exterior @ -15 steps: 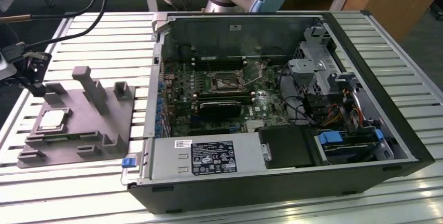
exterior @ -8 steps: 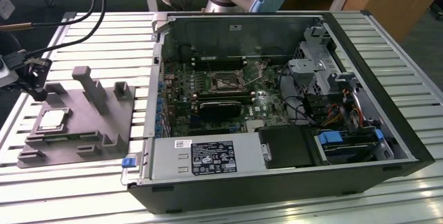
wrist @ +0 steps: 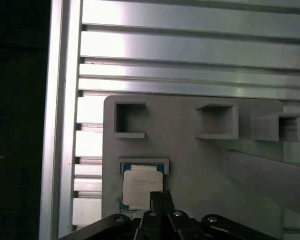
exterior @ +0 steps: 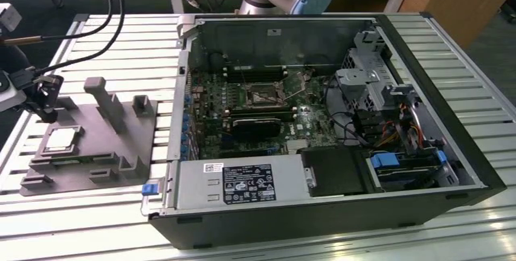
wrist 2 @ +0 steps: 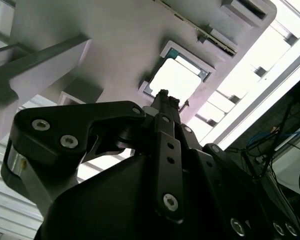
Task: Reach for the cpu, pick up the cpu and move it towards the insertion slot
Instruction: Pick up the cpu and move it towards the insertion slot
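- One step is in hand, the reach: the pincer (exterior: pixel 48 113) hangs over the grey plastic tray (exterior: pixel 121 146) at the exterior view's left, near the cpu (exterior: pixel 63 139) and, as far as I can judge, not touching it
- Both fingers are drawn together with nothing between them; in the first wrist view the pincer (wrist: pixel 161 196) overlaps one edge of the cpu (wrist: pixel 141 186)
- Flat in a shallow square recess of the tray lies the cpu, pale top up, a raised lip around it; in the second wrist view the pincer (wrist 2: pixel 164 95) points toward the cpu (wrist 2: pixel 179 80)
- Well apart, inside the open computer case (exterior: pixel 451 158) on the slatted bench (exterior: pixel 105 43), sits the insertion slot (exterior: pixel 264 96)
- To reach well, I judge the fingers need to part wider than the chip and be centred over it, since they sit off toward one edge
- Squaring the fingers to two opposite sides looks wise; the lip leaves little room, so a skewed approach could nudge or tilt the chip
- Upright posts (exterior: pixel 101 95) stand beside the recess, so a straight vertical approach seems safest
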### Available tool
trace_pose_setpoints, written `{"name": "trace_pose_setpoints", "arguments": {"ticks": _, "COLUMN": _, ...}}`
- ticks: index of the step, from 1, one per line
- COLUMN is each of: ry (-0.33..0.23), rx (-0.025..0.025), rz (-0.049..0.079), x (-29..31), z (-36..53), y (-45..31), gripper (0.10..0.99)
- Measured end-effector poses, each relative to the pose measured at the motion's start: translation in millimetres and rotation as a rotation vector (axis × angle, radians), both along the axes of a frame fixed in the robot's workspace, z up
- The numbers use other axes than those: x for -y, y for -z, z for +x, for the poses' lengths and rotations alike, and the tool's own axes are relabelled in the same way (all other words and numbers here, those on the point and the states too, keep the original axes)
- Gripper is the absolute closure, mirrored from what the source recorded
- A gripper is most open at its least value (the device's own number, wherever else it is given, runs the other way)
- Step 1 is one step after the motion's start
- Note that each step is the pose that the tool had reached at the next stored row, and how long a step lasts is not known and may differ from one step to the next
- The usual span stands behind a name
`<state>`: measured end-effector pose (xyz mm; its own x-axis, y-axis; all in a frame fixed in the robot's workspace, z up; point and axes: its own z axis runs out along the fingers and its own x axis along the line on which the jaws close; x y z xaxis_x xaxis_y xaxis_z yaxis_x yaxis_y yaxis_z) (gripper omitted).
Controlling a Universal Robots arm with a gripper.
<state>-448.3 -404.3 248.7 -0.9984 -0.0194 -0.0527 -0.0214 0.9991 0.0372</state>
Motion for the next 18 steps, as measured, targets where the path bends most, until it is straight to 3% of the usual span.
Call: {"name": "trace_pose_setpoints", "arguments": {"ticks": 18, "ry": 0.0, "rx": -0.0004, "rz": -0.005, "x": 0.0, "z": -9.6, "y": 32.8, "gripper": 0.98}}
